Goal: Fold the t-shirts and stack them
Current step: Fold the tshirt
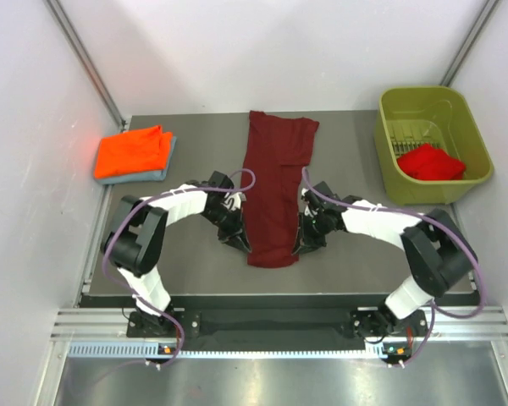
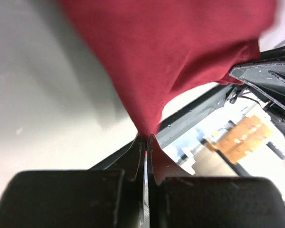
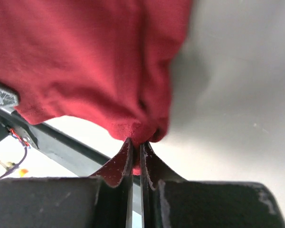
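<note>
Eyes on the left gripper (image 2: 146, 140): its two dark fingers (image 2: 132, 162) are squeezed tight on a pinch of the dark maroon cloth t-shirt (image 2: 171, 61). The fabric is drawn to a narrow point right at the tips and fans out wide beyond them. Over to the right gripper (image 3: 136, 144), and it's the same story, fingers clenched on a bunched corner of the maroon hem, with the cloth bulging just past the tips. Whether that hem is off the surface or resting on it, I cannot tell.

From overhead, the two grippers sit at either side of the shirt's near end, left on the left corner, right on the right corner. The left arm (image 1: 173, 203) and the right arm (image 1: 372, 222) both bend inward toward it. The maroon shirt itself lies as a long narrow strip down the middle of the dark grey table (image 1: 195, 271), running away toward the far edge and widening there.

Further out, at the far left corner, a bright orange folded t-shirt (image 1: 134, 152) lies on top of a grey-blue folded t-shirt (image 1: 148, 177), with the blue peeking out along the near and right edges. Far right, an olive-green plastic bin (image 1: 423, 95) stands on the table. A crumpled bright red t-shirt (image 1: 430, 161) lies inside it, toward the near right.
</note>
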You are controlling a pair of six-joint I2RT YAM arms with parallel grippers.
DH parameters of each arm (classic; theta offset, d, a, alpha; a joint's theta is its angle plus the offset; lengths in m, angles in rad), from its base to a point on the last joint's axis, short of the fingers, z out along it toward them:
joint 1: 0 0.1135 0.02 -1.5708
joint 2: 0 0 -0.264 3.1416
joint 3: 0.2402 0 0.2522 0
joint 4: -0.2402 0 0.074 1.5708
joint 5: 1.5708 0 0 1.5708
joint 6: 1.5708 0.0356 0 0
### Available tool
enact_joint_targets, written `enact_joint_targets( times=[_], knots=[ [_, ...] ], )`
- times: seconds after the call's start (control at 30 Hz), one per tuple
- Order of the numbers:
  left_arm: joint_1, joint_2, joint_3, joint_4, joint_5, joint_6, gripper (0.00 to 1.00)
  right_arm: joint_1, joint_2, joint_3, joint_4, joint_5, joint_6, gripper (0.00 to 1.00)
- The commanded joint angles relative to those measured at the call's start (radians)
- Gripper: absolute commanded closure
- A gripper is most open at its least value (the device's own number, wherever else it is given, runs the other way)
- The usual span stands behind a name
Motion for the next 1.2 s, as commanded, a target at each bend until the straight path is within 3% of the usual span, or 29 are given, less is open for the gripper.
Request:
enact_joint_targets(
  times=[0.0,0.27,0.43,0.73,0.93,1.17],
  knots=[
    [-0.004,-0.125,0.068,-0.049,-0.031,0.083,1.00,0.023,-0.123,0.093,-0.021,0.068,-0.065,1.00],
    [-0.003,-0.281,0.120,-0.136,-0.074,0.164,1.00,0.029,-0.224,0.209,-0.127,0.129,-0.164,1.00],
    [0.005,-0.279,0.216,-0.159,-0.129,0.209,1.00,0.029,-0.229,0.298,-0.164,0.157,-0.217,1.00],
    [0.061,-0.091,0.527,-0.137,-0.203,0.269,1.00,-0.069,-0.107,0.449,-0.115,0.131,-0.223,1.00],
    [0.078,0.098,0.716,-0.120,-0.219,0.293,1.00,-0.179,0.015,0.475,-0.010,0.085,-0.220,1.00],
    [0.104,0.325,0.905,-0.083,-0.212,0.298,1.00,-0.264,0.191,0.629,0.053,0.026,-0.224,1.00]
  ],
)
